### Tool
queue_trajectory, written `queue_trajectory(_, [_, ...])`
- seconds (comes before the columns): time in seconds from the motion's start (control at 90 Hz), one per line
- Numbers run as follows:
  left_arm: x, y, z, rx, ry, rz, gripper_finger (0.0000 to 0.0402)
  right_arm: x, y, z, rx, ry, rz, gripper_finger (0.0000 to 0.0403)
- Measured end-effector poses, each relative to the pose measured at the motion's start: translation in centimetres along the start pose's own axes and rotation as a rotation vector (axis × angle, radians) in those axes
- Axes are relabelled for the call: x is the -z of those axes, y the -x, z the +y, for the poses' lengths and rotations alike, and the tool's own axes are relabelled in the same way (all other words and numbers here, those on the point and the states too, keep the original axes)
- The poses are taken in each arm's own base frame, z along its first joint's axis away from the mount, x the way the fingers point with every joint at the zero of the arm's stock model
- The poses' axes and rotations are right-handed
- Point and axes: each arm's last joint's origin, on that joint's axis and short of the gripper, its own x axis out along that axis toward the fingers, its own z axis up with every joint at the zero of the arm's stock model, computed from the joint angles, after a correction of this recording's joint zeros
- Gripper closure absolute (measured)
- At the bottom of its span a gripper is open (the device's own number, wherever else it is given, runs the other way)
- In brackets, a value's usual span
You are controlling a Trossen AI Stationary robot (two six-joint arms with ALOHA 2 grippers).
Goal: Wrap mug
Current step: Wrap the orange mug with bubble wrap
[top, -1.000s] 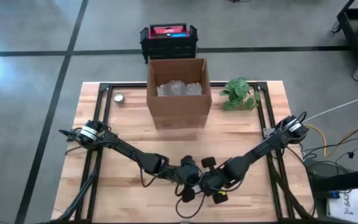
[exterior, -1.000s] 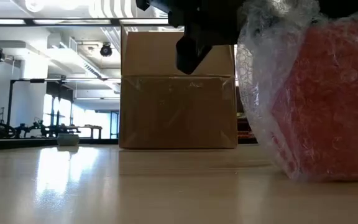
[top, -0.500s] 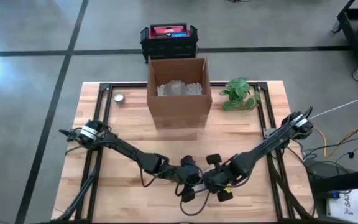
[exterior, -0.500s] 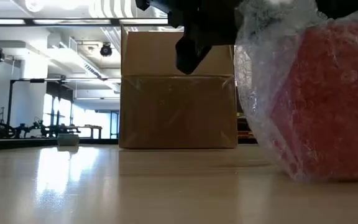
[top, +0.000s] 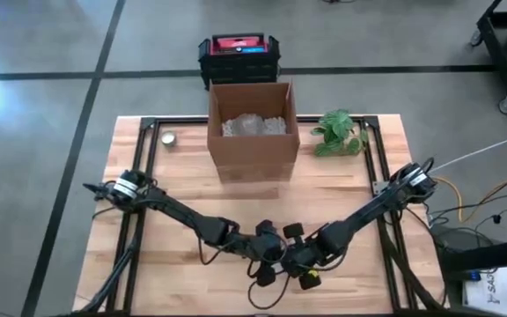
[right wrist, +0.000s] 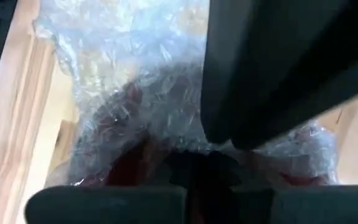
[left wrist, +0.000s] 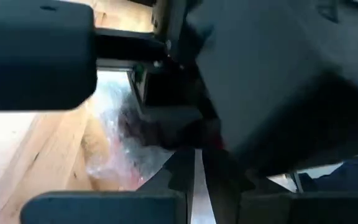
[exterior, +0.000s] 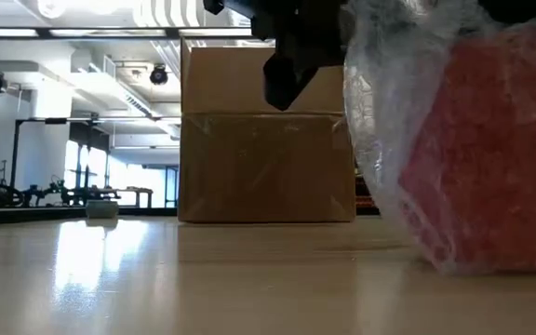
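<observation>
- Mug: red, sits on the bench at the near edge, mid-width, already sheathed in bubble wrap. Both arms meet right over it.
- Left pincer is on the mug's left flank, right pincer on its right flank, the two nearly touching each other. Finger gap is hidden on both, so we cannot tell how far either is open or whether it actually has film pinched.
- Step in hand, our read: closing and tucking the loose wrap round the mug. Wrap looks bunched above the mug in the low view, base sits on the bench.
- To do it well, we pin the mug body with one arm and let only the other pull film. Two arms pulling at once just spins the bundle.
- We pull the loose flap across and down, then tuck under the base so the mug's weight holds it.
- We grab film only, not the mug wall; the wrap is slippery and springs back if the pinch is shallow.
- Mug is near the bench edge, so we drag inward, toward the cardboard box, never outward.
- Wrists are crowded, so collision risk between arms is real. We move them one at a time, in small strokes.
- Plant and small tin are well apart, no concern.
</observation>
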Motion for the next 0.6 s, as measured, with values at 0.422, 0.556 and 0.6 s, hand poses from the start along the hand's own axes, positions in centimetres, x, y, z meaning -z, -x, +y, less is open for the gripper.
queue_trajectory(0.422, [-1.9, 5.8, -3.0, 0.007, -0.002, 0.093, 0.0381, -0.4, 7.5, -0.2, -0.029, 0.022, -0.103, 0.0403])
queue_trajectory(0.556, [0.9, 6.2, -3.2, -0.115, 0.000, 0.172, 0.0381, 0.7, 9.4, -0.5, -0.011, -0.007, -0.094, 0.0403])
queue_trajectory(0.6, [1.8, 5.9, -3.0, -0.135, 0.004, 0.187, 0.0381, 0.9, 9.5, -0.6, -0.005, -0.016, -0.101, 0.0403])
